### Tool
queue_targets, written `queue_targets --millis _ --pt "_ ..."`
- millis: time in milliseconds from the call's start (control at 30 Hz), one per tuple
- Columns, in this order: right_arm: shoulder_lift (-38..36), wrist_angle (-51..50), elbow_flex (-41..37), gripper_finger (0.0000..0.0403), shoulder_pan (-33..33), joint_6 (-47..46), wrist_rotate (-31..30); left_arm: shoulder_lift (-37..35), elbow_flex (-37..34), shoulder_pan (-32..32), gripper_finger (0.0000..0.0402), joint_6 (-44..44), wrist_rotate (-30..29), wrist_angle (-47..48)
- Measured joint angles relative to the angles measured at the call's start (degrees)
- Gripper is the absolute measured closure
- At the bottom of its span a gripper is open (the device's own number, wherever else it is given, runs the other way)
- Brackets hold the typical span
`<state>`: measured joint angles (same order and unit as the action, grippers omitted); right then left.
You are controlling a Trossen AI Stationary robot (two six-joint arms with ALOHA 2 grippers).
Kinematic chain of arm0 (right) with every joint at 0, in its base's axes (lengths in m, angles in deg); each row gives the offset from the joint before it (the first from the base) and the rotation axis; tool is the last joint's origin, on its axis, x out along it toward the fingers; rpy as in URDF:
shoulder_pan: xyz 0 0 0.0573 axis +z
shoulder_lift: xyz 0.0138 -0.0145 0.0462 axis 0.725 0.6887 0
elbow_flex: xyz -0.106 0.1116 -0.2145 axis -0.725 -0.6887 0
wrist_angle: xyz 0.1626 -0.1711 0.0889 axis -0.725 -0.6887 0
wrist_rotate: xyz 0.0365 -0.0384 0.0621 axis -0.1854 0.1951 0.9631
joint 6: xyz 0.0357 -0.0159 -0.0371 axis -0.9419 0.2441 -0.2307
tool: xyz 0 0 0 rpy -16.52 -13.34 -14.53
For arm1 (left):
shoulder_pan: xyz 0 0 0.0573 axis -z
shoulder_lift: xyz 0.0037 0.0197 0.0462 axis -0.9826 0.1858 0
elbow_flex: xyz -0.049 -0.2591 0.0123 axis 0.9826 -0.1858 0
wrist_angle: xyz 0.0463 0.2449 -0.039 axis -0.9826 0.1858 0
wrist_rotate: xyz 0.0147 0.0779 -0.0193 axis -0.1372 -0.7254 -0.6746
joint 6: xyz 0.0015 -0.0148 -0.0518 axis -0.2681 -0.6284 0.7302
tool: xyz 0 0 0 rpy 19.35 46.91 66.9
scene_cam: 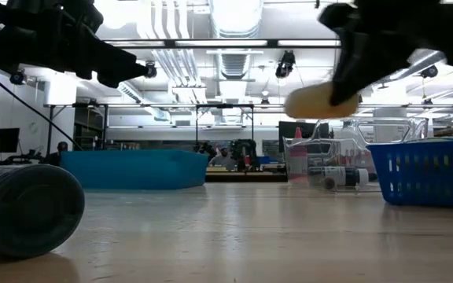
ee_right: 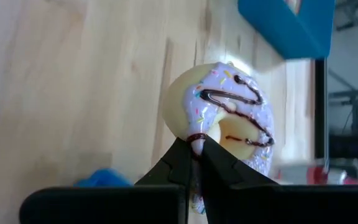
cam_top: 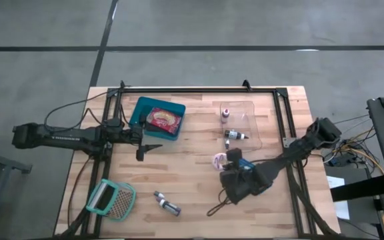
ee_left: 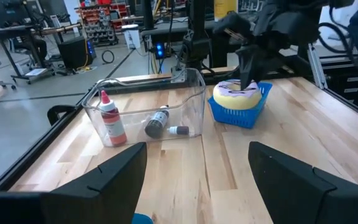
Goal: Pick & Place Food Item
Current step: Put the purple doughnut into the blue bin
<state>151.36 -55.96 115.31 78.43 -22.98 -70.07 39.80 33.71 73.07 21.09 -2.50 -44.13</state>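
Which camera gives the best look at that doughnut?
The right wrist view: the doughnut fills it, icing and sprinkles clear, pinched by the right gripper. The left wrist view shows it farther off, the low view a pale edge, the high view a speck.

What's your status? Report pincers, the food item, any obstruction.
Right pincer shut on donut, lifted beside blue basket. Left pincer open, empty, beside teal tray. Clear bin next to basket; nothing blocking.

The donut [ee_right: 225,112] has pale dough, lilac icing, dark chocolate lines and small coloured sprinkles. The basket [ee_left: 241,112] is blue with a grid pattern. The tray [cam_top: 156,120] is teal. The table [cam_top: 192,193] is light wood. The bottle [ee_left: 109,118] is red.
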Motion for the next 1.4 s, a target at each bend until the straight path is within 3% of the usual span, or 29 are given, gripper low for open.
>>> queue_targets --millis 400,600,1400 --pt "-1.94 -13.15 -1.15 0.0392 8.13 -20.32 0.52 0.04 0.0 0.0 0.0117 0.58 0.0 0.05" --pt "-2.03 -17.19 -0.73 0.0392 11.27 -27.83 3.7 0.04 0.0 0.0 0.0117 0.81 0.0 0.15" --pt "-2.03 -20.25 -1.53 0.0387 11.65 -34.83 12.41 0.04 0.0 0.0 0.0117 1.25 0.04 0.15"
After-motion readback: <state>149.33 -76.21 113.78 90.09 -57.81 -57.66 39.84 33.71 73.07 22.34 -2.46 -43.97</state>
